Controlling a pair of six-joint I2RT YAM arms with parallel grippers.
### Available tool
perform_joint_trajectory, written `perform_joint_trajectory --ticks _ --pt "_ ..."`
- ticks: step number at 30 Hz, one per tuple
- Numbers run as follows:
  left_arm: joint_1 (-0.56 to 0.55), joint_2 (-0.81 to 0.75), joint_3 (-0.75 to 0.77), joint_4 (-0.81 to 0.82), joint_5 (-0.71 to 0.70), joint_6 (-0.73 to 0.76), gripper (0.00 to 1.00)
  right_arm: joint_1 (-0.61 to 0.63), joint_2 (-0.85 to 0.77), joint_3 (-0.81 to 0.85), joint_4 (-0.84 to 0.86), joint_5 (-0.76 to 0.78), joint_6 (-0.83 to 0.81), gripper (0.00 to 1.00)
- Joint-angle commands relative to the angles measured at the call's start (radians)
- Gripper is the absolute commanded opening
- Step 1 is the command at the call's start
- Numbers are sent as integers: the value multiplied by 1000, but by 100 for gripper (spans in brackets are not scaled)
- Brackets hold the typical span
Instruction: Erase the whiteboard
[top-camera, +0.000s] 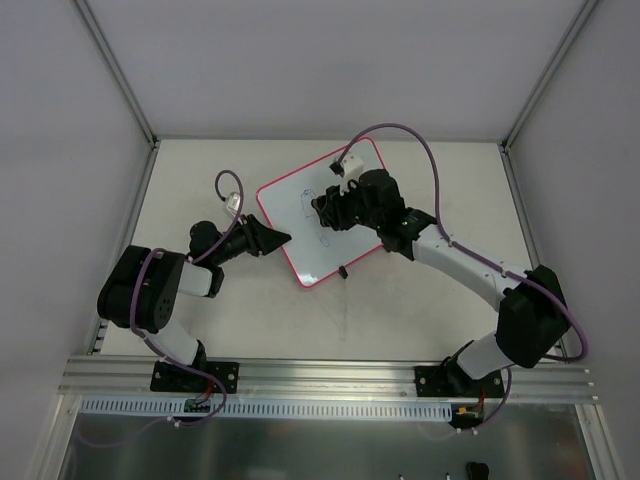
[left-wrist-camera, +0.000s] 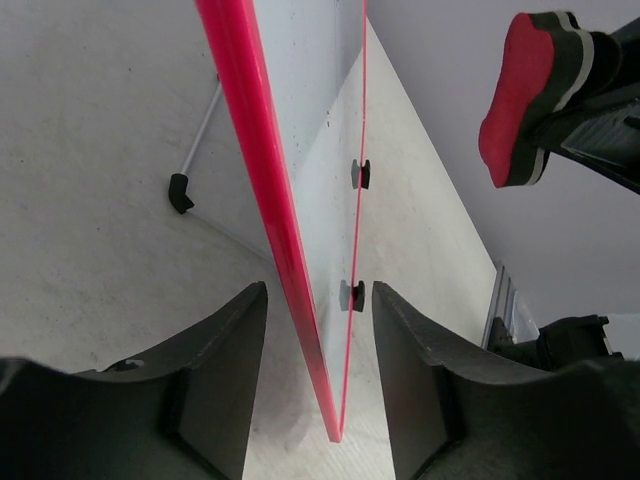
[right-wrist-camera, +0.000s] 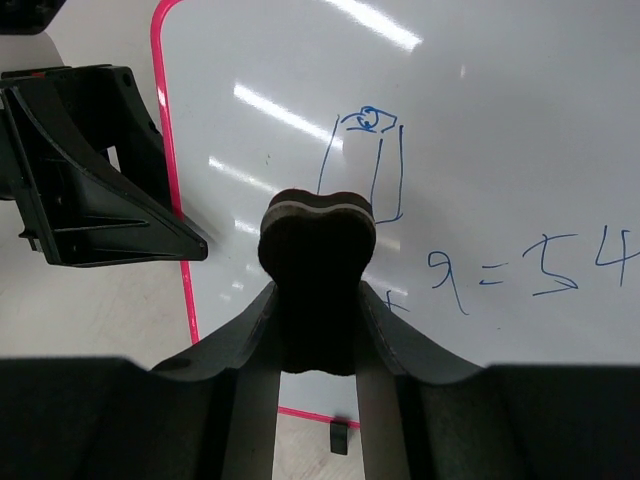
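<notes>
One whiteboard (top-camera: 312, 250), one eraser (right-wrist-camera: 318, 232) in right claw (right-wrist-camera: 320, 296) (left claw (left-wrist-camera: 320, 290) seemingly parted).

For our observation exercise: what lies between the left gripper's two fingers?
The left gripper straddles the whiteboard: its pink-rimmed edge stands between the fingers, small gaps either side, in the left wrist view.

whiteboard (top-camera: 312, 252) | pink-rimmed, blue marks unerased | propped up at a tilt, skewed on table (top-camera: 420, 290)

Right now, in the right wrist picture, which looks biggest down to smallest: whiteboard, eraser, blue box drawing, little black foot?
1. whiteboard
2. eraser, but it sits close to the camera, so unsure
3. blue box drawing
4. little black foot
</notes>
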Motion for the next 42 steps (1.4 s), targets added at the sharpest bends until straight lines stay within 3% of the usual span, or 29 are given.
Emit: perform_joint_trajectory --ticks 1,2,10,22,31,42 --pt "-10 -3 16 405 12 42 45 -6 23 70 39 -35 -8 0" --pt "-11 -2 18 405 13 42 38 -8 32 76 39 -35 -8 0" --pt "-11 11 15 405 7 48 32 -14 92 125 41 -25 -36 0" --pt "-11 23 12 405 6 69 8 -19 189 190 74 -5 -54 0" --pt "-11 61 26 405 12 72 0 -11 227 179 155 11 -42 0" --pt "-11 75 29 405 20 77 0 57 276 180 240 85 -65 0"
